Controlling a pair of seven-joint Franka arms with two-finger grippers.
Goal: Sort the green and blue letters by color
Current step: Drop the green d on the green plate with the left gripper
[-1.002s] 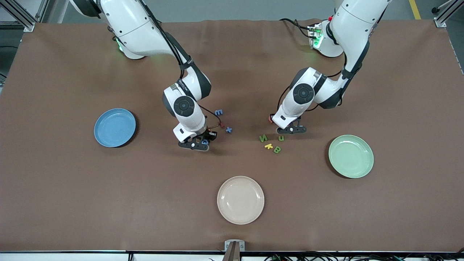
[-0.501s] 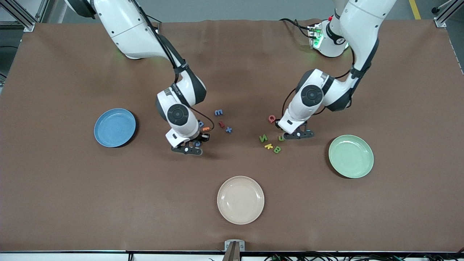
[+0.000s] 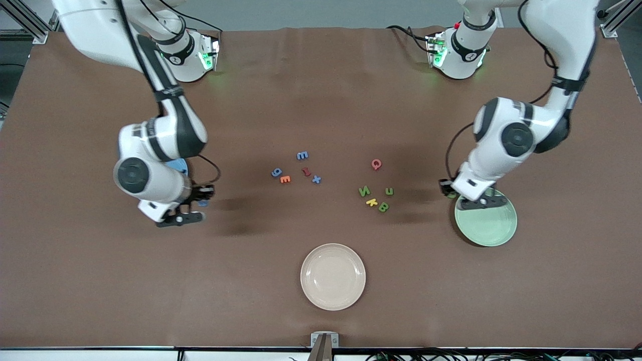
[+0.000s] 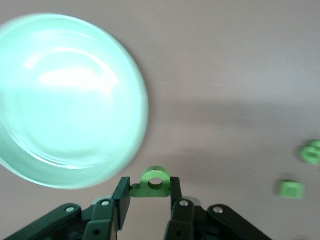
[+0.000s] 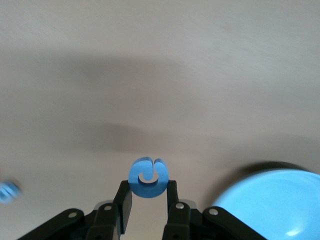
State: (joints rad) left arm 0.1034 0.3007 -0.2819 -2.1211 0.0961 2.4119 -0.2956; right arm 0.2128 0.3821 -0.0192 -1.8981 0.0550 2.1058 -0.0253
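Green b (image 4: pixel 152 182) pinched in left end effector (image 3: pixel 454 195) at green plate's (image 3: pixel 494 228) rim; right end effector (image 3: pixel 200 196) grips blue G (image 5: pixel 148 177).

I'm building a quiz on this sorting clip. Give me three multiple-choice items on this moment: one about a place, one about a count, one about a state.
1. What is the left gripper over?
A. the beige plate
B. the edge of the green plate
C. the blue plate

2. How many green letters lie on the table?
A. one
B. three
C. five

3. What is the right gripper doing?
A. standing open and empty
B. resting on a plate
C. holding a blue letter

Answers:
1 B: the front view shows it by that plate's rim.
2 B: the N, u and B lie together; a fourth green letter is in the left gripper.
3 C: the right wrist view shows the letter clamped between its fingers.
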